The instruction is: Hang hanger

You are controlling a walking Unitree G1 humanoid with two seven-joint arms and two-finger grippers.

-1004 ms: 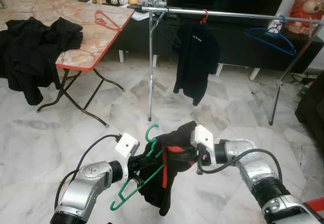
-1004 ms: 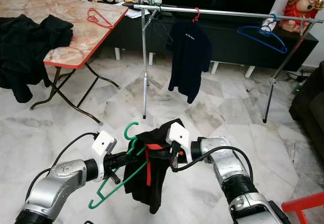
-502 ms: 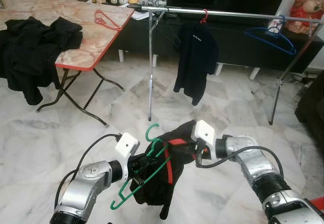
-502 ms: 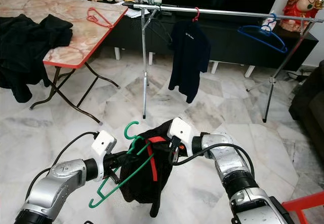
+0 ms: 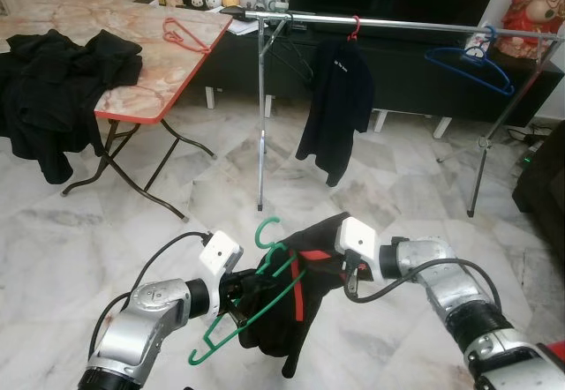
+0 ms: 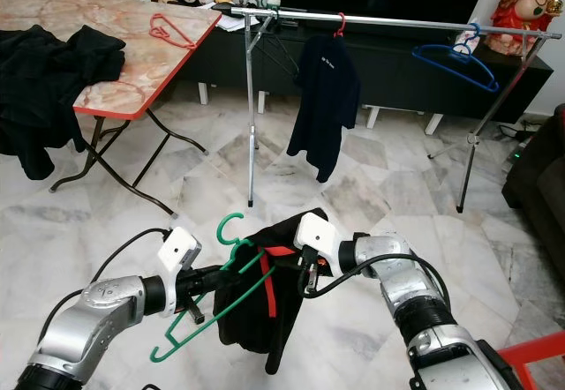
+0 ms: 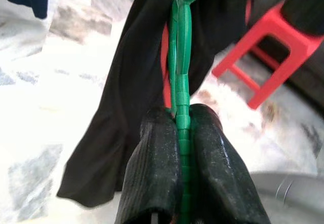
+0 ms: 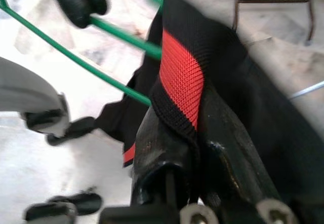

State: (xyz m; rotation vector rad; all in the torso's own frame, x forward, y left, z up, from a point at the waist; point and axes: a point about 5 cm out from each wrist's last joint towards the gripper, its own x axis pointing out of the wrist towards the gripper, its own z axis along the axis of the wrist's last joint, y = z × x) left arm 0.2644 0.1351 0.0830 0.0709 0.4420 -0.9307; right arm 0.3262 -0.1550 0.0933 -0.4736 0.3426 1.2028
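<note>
A green hanger (image 5: 250,306) is held low in front of me, its hook pointing up. My left gripper (image 5: 240,291) is shut on its left shoulder, seen clamped between the fingers (image 7: 157,178) in the left wrist view. A black garment with red trim (image 5: 291,306) is draped over the hanger's right side. My right gripper (image 5: 331,262) is shut on the garment's red-edged collar (image 8: 182,77). Across the room stands a metal clothes rail (image 5: 397,26) carrying a black T-shirt (image 5: 334,108) on a red hanger and an empty blue hanger (image 5: 468,63).
A folding table (image 5: 132,63) with black clothes (image 5: 62,81) and a red hanger (image 5: 187,33) stands at the left. A dark TV cabinet (image 5: 415,81) runs behind the rail. Marble floor (image 5: 371,196) lies between me and the rail. A red stool (image 6: 538,355) sits at my lower right.
The garment has slid a little further along the green hanger as my right gripper shifted slightly. The view has moved a touch; both grips hold as before.
</note>
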